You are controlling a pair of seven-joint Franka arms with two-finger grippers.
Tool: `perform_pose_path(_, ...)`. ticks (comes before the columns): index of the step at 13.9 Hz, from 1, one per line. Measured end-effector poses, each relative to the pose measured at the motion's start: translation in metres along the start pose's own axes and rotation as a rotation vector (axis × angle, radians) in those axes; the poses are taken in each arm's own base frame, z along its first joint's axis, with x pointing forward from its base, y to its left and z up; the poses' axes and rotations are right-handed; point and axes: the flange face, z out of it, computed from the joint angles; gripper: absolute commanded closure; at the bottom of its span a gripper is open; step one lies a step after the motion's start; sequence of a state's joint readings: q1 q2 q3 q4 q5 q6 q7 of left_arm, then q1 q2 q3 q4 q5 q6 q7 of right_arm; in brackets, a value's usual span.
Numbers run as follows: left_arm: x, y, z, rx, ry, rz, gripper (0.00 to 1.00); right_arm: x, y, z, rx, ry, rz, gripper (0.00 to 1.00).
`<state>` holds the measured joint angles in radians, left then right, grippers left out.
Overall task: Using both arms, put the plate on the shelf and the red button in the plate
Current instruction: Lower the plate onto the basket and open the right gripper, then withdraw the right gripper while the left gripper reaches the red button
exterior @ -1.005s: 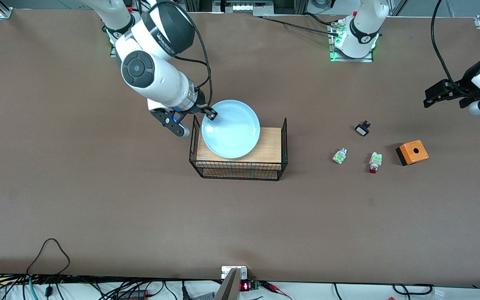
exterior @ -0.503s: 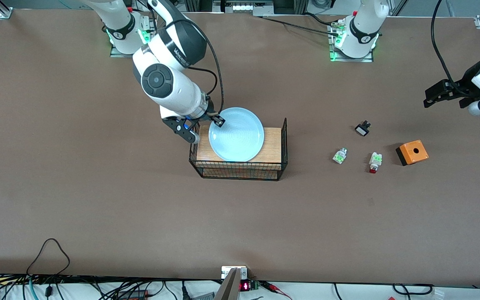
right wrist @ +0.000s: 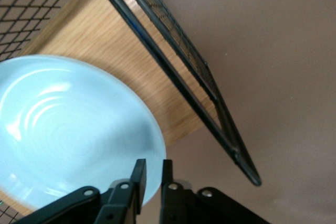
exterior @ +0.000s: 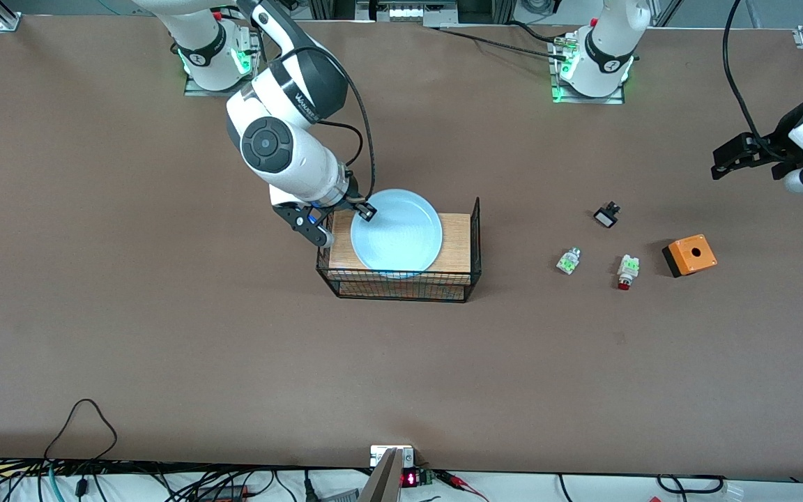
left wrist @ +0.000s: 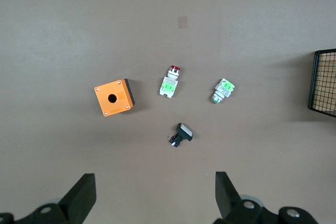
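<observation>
Brown matting covers the surface (exterior: 164, 335), with a wire rack (exterior: 399, 258) near its middle. My right end effector (exterior: 366, 211) is opening at the rim of the plate (exterior: 396, 232), at the plate's ten o'clock, with the rack's wooden shelf (exterior: 454, 244) beneath it; whether it rests there yet, I cannot tell. My left end effector (left wrist: 152, 195) waits with fingers apart well to the side of the red button (exterior: 626, 270), which lies untouched on the surface toward the left arm's end, between a green-patched part (exterior: 568, 261) and an orange box (exterior: 689, 255). So the plate is nearly placed; the button is all left.
</observation>
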<state>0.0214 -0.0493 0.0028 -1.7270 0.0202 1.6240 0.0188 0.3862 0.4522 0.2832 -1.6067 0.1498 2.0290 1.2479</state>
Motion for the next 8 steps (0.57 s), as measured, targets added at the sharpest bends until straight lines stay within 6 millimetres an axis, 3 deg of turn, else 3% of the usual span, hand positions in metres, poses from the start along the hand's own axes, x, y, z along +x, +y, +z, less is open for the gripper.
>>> perform_pose_path(4, 0.0, 0.0, 0.001, 0.0, -0.003, -0.006, 0.0, -0.004, 0.002, -0.023, -0.004, 0.052, -0.028, 0.0)
perform_pose_path(8, 0.0, 0.0, 0.008, 0.0, -0.037, -0.013, 0.0, -0.021, 0.013, -0.088, -0.001, 0.078, -0.044, 0.0)
